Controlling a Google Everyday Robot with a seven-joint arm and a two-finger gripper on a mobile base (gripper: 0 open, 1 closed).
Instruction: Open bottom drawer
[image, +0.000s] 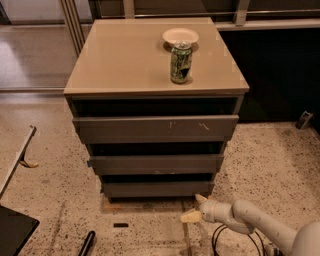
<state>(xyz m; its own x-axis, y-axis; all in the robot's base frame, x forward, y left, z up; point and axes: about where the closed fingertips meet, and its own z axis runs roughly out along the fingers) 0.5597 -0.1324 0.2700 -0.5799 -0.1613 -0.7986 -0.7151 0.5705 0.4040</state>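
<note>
The bottom drawer (157, 189) is the lowest and smallest of three dark grey-brown fronts on the cabinet. It is plain, has no handle, and stands slightly out with a dark gap above it. My gripper (195, 208) is low over the floor, just below and in front of the drawer's right corner. Its two cream fingers are spread open and empty. The upper fingertip (200, 199) is close under the drawer's lower right edge; I cannot tell if it touches. The white arm (260, 227) comes in from the lower right.
The top drawer (155, 128) has white scratches; the middle drawer (156, 164) has a blue bit at its left edge. A green can (180, 62) and a white bowl (180, 36) stand on the cabinet top. Black cables (220, 236) lie under the arm. A dark object (15, 231) is at the lower left.
</note>
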